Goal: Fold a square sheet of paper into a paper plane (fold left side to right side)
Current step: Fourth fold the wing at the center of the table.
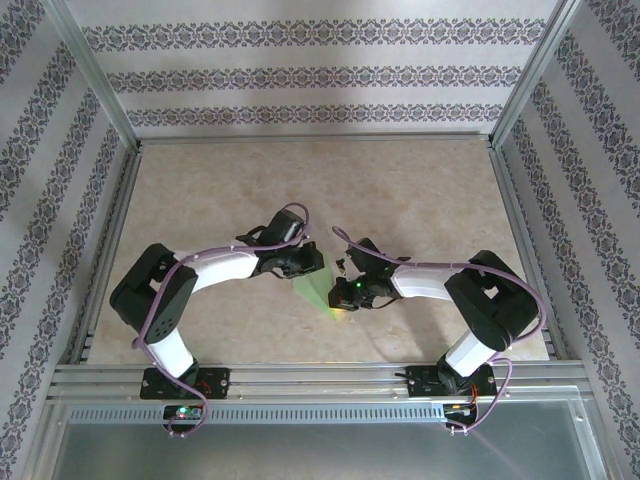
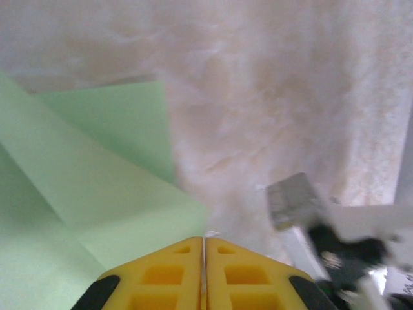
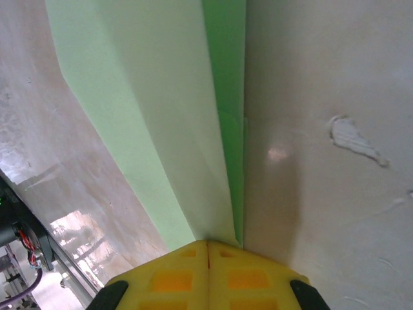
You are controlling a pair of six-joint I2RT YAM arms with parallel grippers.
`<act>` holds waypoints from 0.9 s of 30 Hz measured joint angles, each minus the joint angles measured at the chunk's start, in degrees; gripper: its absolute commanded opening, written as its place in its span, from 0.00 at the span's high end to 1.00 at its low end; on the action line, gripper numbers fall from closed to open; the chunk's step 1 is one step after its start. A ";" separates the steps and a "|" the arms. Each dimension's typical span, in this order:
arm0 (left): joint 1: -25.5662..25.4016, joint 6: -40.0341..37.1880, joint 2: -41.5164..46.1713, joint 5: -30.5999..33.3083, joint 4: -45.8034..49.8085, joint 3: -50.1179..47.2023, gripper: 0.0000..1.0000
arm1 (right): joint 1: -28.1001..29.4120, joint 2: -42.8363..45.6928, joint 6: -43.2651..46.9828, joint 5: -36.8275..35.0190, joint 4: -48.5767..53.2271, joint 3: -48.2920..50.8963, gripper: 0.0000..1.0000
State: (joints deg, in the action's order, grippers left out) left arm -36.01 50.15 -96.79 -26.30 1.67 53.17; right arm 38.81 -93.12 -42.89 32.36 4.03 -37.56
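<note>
Now folded green paper (image 1: 318,285) lies between both closed jaws' tips

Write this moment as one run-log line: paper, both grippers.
paper: light green, folded layers, on table | left gripper: shut, tips at paper's edge | right gripper: shut, tips at folded edge

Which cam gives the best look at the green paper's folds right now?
Right wrist: the green paper is close up, with its layers and long crease sharp. Left wrist shows overlapping flaps on the left side, softer. Top external shows a small wedge between the arms, partly covered by them.
</note>
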 measured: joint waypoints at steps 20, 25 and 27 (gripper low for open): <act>-3.74 4.17 -0.31 -2.16 -5.05 -6.45 0.98 | 1.33 -0.74 0.68 -3.02 5.60 -3.32 1.00; -4.20 4.90 -1.77 -2.58 -6.16 -6.45 0.98 | 1.88 -0.85 0.96 -4.07 6.73 -4.04 1.00; -4.24 5.20 -2.12 -2.62 -6.71 -6.45 0.98 | 2.01 -0.92 1.11 -4.52 7.19 -4.33 1.00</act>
State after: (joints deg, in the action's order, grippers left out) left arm -40.25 55.35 -98.91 -28.93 -5.04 46.72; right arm 40.82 -94.04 -41.78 27.83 11.22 -41.89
